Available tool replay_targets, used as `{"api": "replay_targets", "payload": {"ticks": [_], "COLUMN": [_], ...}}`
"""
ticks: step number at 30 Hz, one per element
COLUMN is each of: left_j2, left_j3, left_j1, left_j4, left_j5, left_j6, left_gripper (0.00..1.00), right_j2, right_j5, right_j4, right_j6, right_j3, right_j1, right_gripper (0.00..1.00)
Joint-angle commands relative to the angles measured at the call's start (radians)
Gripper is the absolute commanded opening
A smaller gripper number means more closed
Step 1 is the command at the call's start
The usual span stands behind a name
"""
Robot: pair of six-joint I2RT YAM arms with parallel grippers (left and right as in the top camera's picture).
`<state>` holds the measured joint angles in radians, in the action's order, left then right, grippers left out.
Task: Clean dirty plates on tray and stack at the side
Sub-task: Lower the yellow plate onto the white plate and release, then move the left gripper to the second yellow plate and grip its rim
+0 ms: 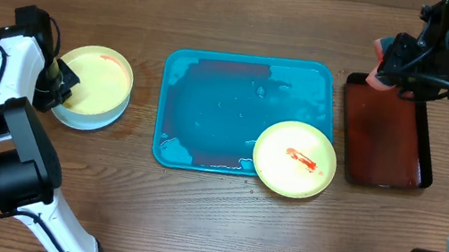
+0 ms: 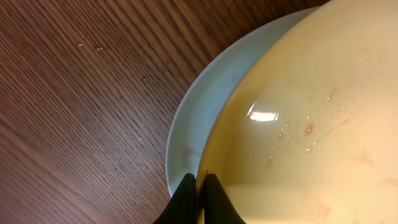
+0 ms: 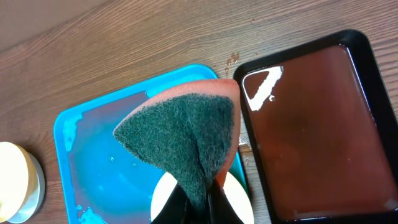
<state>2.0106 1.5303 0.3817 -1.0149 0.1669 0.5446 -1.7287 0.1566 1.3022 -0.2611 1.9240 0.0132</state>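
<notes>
Pinching the glossy yellow-green round plastic plate (image 2: 298, 124) by its rim, the left gripper (image 2: 199, 186) is closed; the right gripper (image 3: 199, 198) clamps a coarse green-faced folded sponge (image 3: 180, 134).

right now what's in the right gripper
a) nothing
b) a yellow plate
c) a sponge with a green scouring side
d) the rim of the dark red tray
c: the right gripper is shut on the sponge, whose green scouring face fills the middle of the right wrist view.
</notes>
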Motion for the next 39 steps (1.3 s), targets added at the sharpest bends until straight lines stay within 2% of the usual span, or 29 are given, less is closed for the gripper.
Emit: {"api": "replay_targets", "payload": {"ticks": [1,3,4,5,6,17,20,24,26,30,35,39], "left_j2": [-0.014,-0.014,-0.014,-0.014,-0.014,-0.048,-0.090,-0.144,-0.163,-0.164,-0.129,-0.065], "left_j3": [-0.017,-0.017,-0.017,-0.017,-0.016,0.015,0.027,0.027,0.027,0.026,0.026,0.026], "left_j1": [0.004,0.004,0.004,0.004,0.004,0.004,-0.003,-0.054,-0.116,-0.288,-0.556,-0.736], "left_j4": [-0.002,-0.002,0.000,0.003,0.005,-0.034,-0.008,0.053,0.078,0.107,0.146,0.179], "left_j5": [0.046,0.037,0.016,-0.009,-0.036,-0.074,-0.224,-0.546,-0.626,-0.630,-0.629,-0.615], "left_j6": [-0.034,-0.065,-0.099,-0.133,-0.161,-0.191,-0.288,-0.438,-0.479,-0.484,-0.500,-0.564], "left_gripper": [0.04,0.04,0.20,0.31,0.37,0.37,0.38,0.42,0.43,0.46,0.62,0.66], "right_j2": [0.027,0.027,0.027,0.027,0.027,0.027,0.027,0.027,0.027,0.027,0.027,0.027], "right_j5": [-0.002,-0.002,-0.002,-0.002,-0.002,0.001,0.001,0.001,0.001,0.001,0.001,0.001], "right_j4": [-0.006,-0.006,-0.006,-0.006,-0.006,-0.006,-0.006,-0.007,-0.007,-0.006,-0.005,-0.005], "right_j6": [0.003,0.003,0.003,0.003,0.003,0.003,0.003,0.003,0.000,0.000,0.000,0.000], "right_j3": [0.008,0.008,0.008,0.008,0.008,0.008,0.008,0.008,0.008,0.008,0.008,0.008], "right_j1": [-0.005,-0.005,-0.005,-0.005,-0.005,-0.005,-0.005,-0.005,-0.005,-0.005,-0.005,-0.005], "right_gripper": [0.04,0.04,0.04,0.04,0.04,0.04,0.04,0.04,0.04,0.04,0.04,0.04]}}
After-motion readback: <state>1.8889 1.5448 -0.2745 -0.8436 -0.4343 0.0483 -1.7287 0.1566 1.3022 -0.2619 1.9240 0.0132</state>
